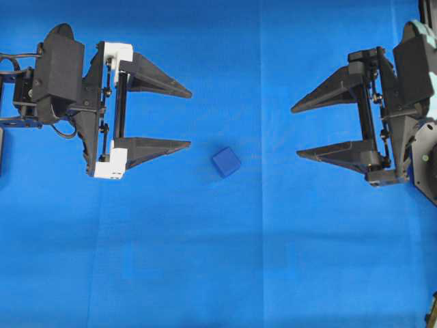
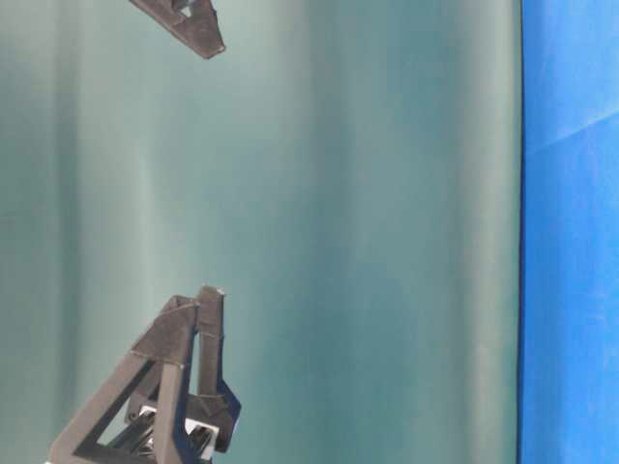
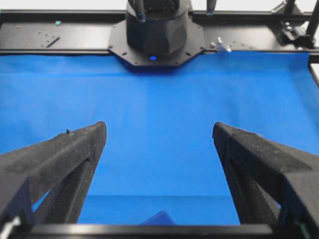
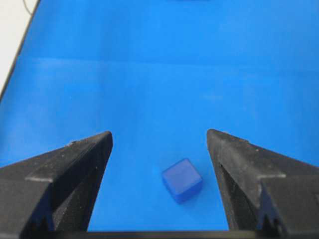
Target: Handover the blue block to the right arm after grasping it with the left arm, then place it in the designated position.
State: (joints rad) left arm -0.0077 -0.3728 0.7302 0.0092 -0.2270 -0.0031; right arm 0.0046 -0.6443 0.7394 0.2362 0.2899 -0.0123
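Blue-covered desk carries everything. The left hand and right hand both gape, empty. The blue block lies loose between them, nearer the left hand's lower finger. It looks light, rigid, smooth: pinch two opposite flat faces.

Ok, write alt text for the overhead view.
A small dark-blue cube lies alone on blue cloth between two open black grippers facing each other. The left gripper with white brackets and the all-black right gripper both stand clear of it.
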